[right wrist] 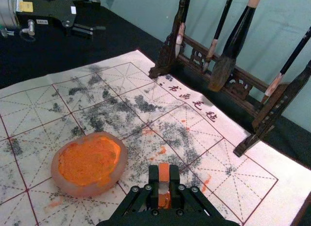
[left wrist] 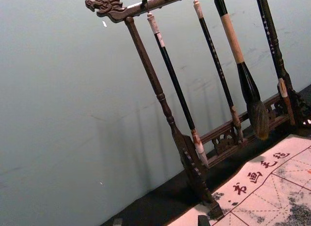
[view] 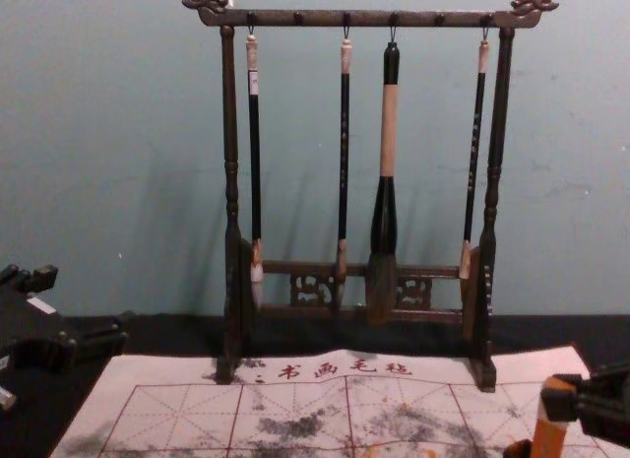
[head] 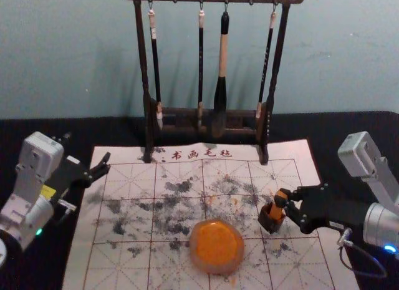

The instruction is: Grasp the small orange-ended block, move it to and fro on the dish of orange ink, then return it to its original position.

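My right gripper (head: 283, 199) is shut on the upper part of the small orange-ended block (head: 275, 209), whose lower end is at the opening of a small dark box (head: 269, 222). How deep it sits inside, I cannot tell. In the right wrist view the right gripper (right wrist: 164, 180) pinches the block (right wrist: 164, 173), which has a pale middle band. The dish of orange ink (head: 216, 246) lies on the mat beside the box, towards the robot's left. Off the mat's left edge, my left gripper (head: 108, 164) is parked open; its fingertips also show in the left wrist view.
A printed, ink-stained mat (head: 128, 206) lies on the black table. Behind it stands a dark wooden rack (view: 233, 192) with several hanging brushes, including a thick one (view: 389, 133). The wall rises behind the rack.
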Robot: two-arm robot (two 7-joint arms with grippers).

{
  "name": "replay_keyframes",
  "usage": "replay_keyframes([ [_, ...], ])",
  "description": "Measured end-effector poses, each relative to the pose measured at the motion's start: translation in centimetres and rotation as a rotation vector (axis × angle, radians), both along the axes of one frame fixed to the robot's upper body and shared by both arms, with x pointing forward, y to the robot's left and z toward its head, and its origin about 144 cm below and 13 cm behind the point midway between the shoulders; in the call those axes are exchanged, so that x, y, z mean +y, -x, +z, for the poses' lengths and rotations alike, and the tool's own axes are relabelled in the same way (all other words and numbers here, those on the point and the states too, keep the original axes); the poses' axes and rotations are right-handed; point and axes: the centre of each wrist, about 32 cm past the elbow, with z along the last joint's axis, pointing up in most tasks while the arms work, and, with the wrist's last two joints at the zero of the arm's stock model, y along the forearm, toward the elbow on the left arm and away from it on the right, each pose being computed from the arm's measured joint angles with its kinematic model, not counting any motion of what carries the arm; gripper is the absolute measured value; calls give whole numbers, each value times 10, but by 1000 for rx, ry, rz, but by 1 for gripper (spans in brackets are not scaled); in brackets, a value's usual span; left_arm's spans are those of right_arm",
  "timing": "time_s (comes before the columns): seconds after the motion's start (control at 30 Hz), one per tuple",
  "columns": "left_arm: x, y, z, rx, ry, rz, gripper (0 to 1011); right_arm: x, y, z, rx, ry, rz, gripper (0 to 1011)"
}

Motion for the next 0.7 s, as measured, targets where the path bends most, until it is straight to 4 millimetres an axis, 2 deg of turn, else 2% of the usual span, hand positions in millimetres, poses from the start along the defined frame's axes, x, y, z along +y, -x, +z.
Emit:
replay_keyframes([
  [0.7,0,0,0,0,0,0,1001,5,-9,-13,44,26,11,82],
])
